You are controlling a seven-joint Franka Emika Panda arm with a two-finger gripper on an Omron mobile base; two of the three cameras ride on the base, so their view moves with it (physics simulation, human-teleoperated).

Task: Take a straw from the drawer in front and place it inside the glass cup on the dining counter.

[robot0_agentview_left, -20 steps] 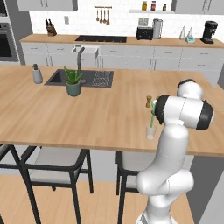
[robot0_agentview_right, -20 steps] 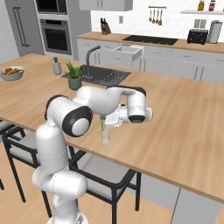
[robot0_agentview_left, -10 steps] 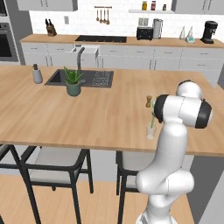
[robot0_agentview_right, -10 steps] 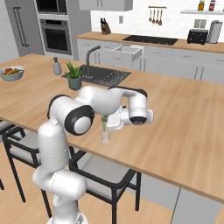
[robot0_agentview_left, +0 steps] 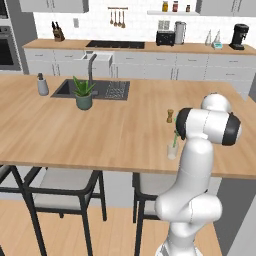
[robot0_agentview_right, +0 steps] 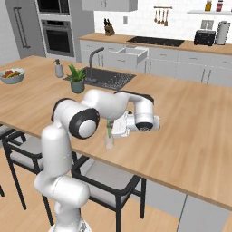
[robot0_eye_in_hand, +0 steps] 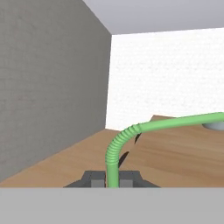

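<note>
Hand view has the two dark finger tips of your gripper (robot0_eye_in_hand: 112,178) closed on the thin bright green straw with the ribbed bend (robot0_eye_in_hand: 114,151); it rises between them, bends, then runs off to the right over the light wood dining counter (robot0_eye_in_hand: 175,153).

Right base view puts the gripper (robot0_agentview_right: 113,131) at the near edge of that counter, lying sideways, just above the small clear glass cup (robot0_agentview_right: 109,140). The green shaft drops from the fingers into the cup. From the left base view the straw (robot0_agentview_left: 175,139) stands roughly upright with its lower end in the cup (robot0_agentview_left: 172,151); how deep it sits I can't tell.

Step, as I read it: insertion, at or near release. Next move calls for you to open the fingers, then draw the hand back along its own axis, not sideways. The cup looks light and stands close to the counter edge, so a sideways drag could tip it or push it off.

Around:
- small brown shaker (robot0_agentview_left: 170,116) stands behind the cup, apart from it; not in your exit path.
- potted green plant (robot0_agentview_left: 83,94) and dark inset sink (robot0_agentview_left: 95,89) are well away to the left.
- light grey drawer (robot0_agentview_right: 128,54) stands pulled open on the far cabinet run.
- black-framed stools (robot0_agentview_left: 62,192) sit under the counter edge, below the work.

Nothing blocks the retreat that I can see.
</note>
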